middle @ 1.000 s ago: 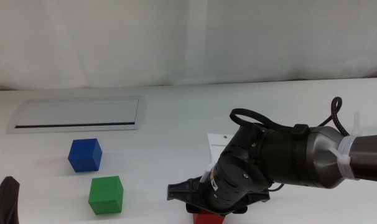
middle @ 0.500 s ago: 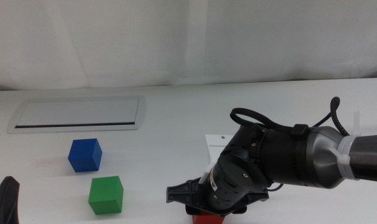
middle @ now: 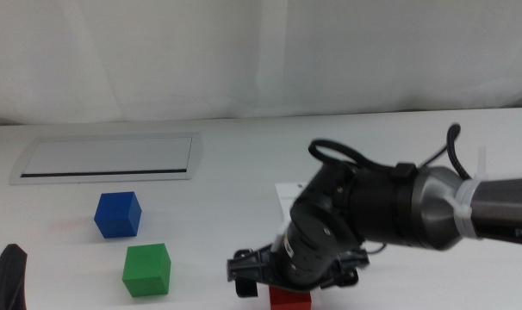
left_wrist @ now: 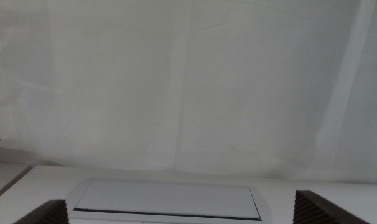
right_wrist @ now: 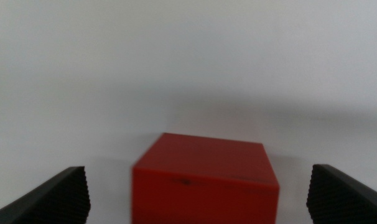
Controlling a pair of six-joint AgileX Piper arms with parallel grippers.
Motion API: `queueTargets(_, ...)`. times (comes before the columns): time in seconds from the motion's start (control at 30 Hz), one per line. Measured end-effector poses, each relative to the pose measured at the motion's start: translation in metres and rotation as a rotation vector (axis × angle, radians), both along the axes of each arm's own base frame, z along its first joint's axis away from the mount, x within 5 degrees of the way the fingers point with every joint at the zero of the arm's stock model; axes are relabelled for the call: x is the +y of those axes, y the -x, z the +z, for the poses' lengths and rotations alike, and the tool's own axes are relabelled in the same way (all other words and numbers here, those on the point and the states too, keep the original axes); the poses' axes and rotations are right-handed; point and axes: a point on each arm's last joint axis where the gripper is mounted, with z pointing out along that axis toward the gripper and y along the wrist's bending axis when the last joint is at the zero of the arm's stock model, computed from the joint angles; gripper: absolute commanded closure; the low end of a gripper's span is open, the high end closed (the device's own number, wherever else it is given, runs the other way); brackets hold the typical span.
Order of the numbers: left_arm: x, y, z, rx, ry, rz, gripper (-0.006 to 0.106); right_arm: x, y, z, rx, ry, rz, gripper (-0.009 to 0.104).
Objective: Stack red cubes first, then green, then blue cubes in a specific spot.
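The red cube (middle: pixel 290 299) sits at the table's front edge, partly under my right arm. My right gripper (middle: pixel 292 282) hangs low over it, open. In the right wrist view the red cube (right_wrist: pixel 204 180) lies between the two widely spread jaws of that gripper (right_wrist: pixel 198 190), with neither jaw touching it. The green cube (middle: pixel 146 269) stands on the table at the front left. Just behind it is the blue cube (middle: pixel 118 213). My left gripper (middle: pixel 6 277) waits at the bottom left corner, open, with nothing between its jaws (left_wrist: pixel 176 208).
A grey-framed flat panel (middle: pixel 106 158) lies at the back left and also shows in the left wrist view (left_wrist: pixel 167 200). A white plate fixed to the right arm is partly hidden behind it. A white curtain backs the table.
My right arm has shifted a little to the left and turned over the red cube. It has carried the white plate along. The cubes and the left arm have not moved.
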Motion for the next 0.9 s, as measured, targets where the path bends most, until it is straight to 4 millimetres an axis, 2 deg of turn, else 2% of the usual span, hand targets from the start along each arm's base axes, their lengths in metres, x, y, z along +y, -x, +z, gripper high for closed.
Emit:
queueTargets(0.17, 0.0, 0.0, 0.0, 0.0, 0.0, 0.0, 0.01, 0.009, -0.007, 0.02, -0.028, 0.013, 0.095, 0.001)
queueTargets(0.3, 0.0, 0.0, 0.0, 0.0, 0.0, 0.0, 0.01, 0.008, -0.006, 0.042, -0.068, 0.0, 0.166, 0.001)
queueTargets(0.43, 0.0, 0.0, 0.0, 0.0, 0.0, 0.0, 0.01, -0.006, -0.01, 0.078, -0.157, -0.041, 0.199, 0.001)
queueTargets(0.5, 0.0, 0.0, 0.0, 0.0, 0.0, 0.0, 0.01, -0.021, -0.017, 0.1, -0.226, -0.054, 0.201, 0.001)
queueTargets(0.63, 0.0, 0.0, 0.0, 0.0, 0.0, 0.0, 0.01, -0.059, -0.038, 0.132, -0.326, -0.058, 0.162, 0.002)
queueTargets(0.67, 0.0, 0.0, 0.0, 0.0, 0.0, 0.0, 0.01, -0.09, -0.055, 0.148, -0.373, -0.042, 0.114, 0.002)
queueTargets(0.9, 0.0, 0.0, 0.0, 0.0, 0.0, 0.0, 0.01, -0.203, -0.091, 0.173, -0.416, 0.105, -0.044, 0.003)
